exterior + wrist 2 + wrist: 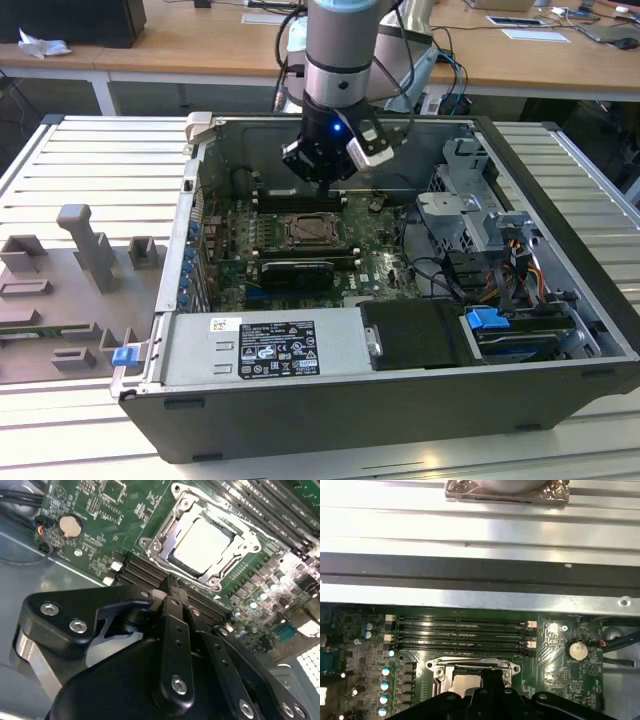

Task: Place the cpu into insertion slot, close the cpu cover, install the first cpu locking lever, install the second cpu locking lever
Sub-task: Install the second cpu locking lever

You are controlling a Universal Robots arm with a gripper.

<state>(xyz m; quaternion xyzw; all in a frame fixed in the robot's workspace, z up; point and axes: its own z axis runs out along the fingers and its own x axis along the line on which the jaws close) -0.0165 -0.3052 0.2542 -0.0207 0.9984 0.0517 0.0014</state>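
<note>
The cpu [202, 545] lies flat in the insertion slot [310, 232], its pale face up. The silvery cpu cover [161, 532] lies down around it as a frame. I cannot tell how the locking levers along the slot's sides stand. My gripper [176, 589] hangs above the green board, just beside the slot on the memory-slot side, its black fingers shut together with nothing between them. In the exterior view the gripper [325, 178] is over the back half of the open case. In the first wrist view the gripper [492, 679] covers part of the slot [462, 672].
Long black memory slots [460, 632] run next to the slot. A coin battery [69, 526] sits on the board. The case's metal wall [480, 585] stands close behind. A drive cage and cables [490, 250] are at the exterior view's right, a grey fixture [85, 250] at its left.
</note>
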